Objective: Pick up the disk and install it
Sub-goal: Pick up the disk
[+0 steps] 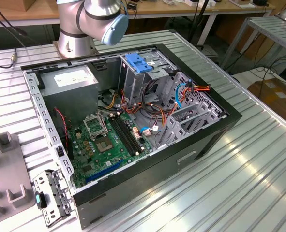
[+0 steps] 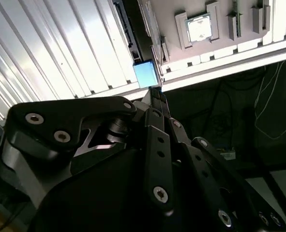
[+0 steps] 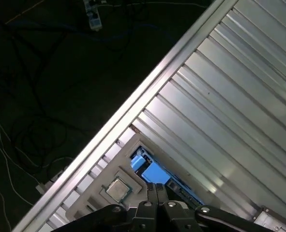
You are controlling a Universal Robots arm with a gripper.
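The open computer case [image 1: 203, 141] holds a green motherboard [image 1: 109, 145], a grey power supply [image 1: 67, 79] and a drive cage [image 1: 133, 84]. A grey tray [image 2: 215, 49] holds a processor [image 2: 199, 28]. In the tray, at the table's [image 3: 239, 96] edge, the disk [image 2: 145, 73] shows as a dark strip with a blue end. The gripper's [image 2: 155, 96] fingers are together, close to that end.

Arm [image 1: 92, 17]: silver-grey metal, rounded joint housings, one round pale-blue end cap [image 1: 116, 27], broad cylindrical base [image 1: 74, 46] flaring at the foot. Gripper [image 2: 155, 96]: matte black, flat angular link plates [image 2: 65, 118] stacked in layers; bright silver round screw heads [image 2: 160, 194] at the pivots in both wrist views.
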